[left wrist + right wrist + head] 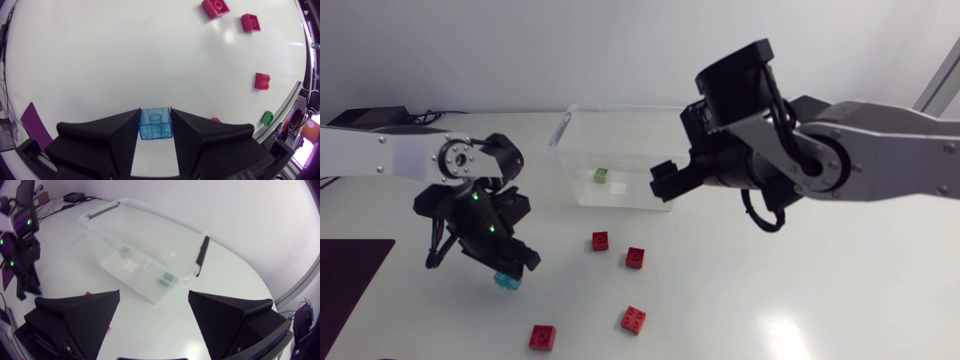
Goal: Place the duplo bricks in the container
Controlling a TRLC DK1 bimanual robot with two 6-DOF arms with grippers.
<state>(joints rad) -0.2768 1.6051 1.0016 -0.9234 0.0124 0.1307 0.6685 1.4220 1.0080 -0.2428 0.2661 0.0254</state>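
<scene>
Your left gripper point(155, 110) is clamped on a translucent blue duplo brick point(156, 125), with one finger pressed to each side. The left wrist view shows that plainly. The head view only gives you the brick peeking out below the black fingers, well apart from the clear container point(620, 107) and nearer the purple mat point(350, 280).

Your right gripper point(154, 295) is spread wide, and the right wrist view has the container just ahead of it. In the head view, that arm covers the container's right end, so that corner is hidden from you.

The head view picks out a green brick point(603, 175) on the container floor. Through the right wrist camera, the contents are only pale smudges behind the wall, and you cannot count them.

Four red bricks point(600, 240) point(635, 257) point(633, 319) point(542, 337) lie loose on the white table point(800, 290), two near the container's front wall and two farther out. The left wrist view gives three of them whole. A fourth is only a sliver behind a finger.
</scene>
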